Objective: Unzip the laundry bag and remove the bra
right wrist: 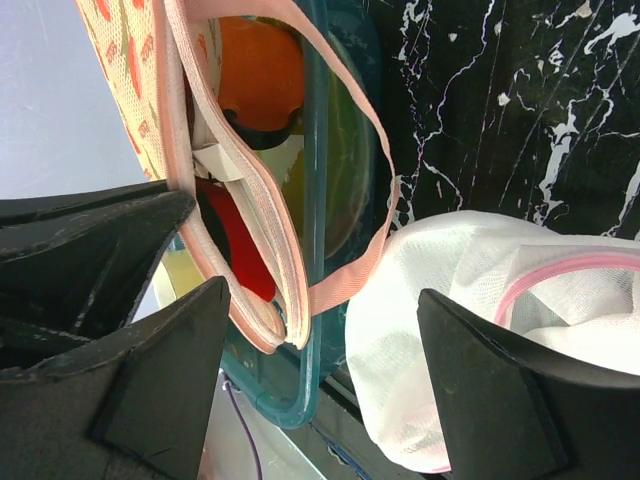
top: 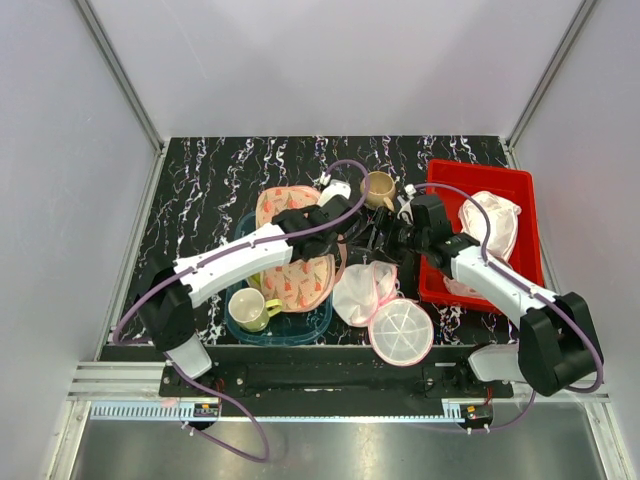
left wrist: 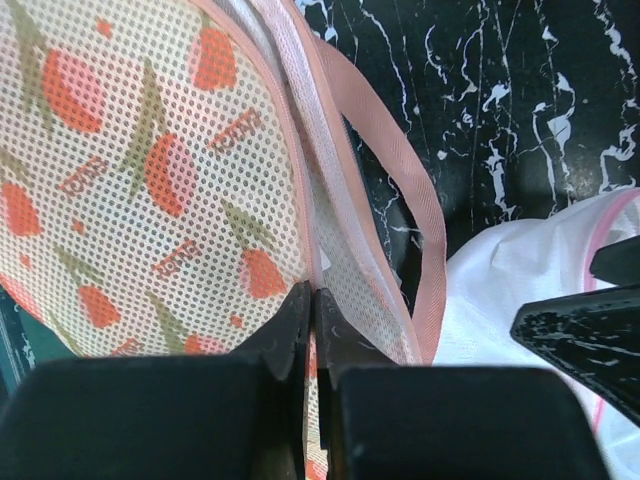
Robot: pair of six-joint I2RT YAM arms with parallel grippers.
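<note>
The laundry bag [top: 295, 275], peach mesh with red-orange motifs and pink edging, lies over a teal tray at centre-left. My left gripper [top: 338, 228] is at its right edge. In the left wrist view the gripper [left wrist: 312, 295] is shut, with the pink seam of the bag [left wrist: 150, 170] pinched between its tips. A pink strap loop [left wrist: 420, 230] hangs from that edge. My right gripper [top: 385, 240] is just to the right. It stands wide open [right wrist: 322, 300], with the bag's edge [right wrist: 265, 280] near its left finger, not touching. The bra is partly hidden.
A white mesh pouch [top: 362, 290] lies beside the bag, with a round pink-rimmed pouch [top: 402, 333] in front of it. The teal tray [top: 300, 330] holds a yellow-green mug [top: 250, 308]. A tan cup [top: 378, 188] stands behind, and a red bin [top: 530, 240] with pale fabric is on the right.
</note>
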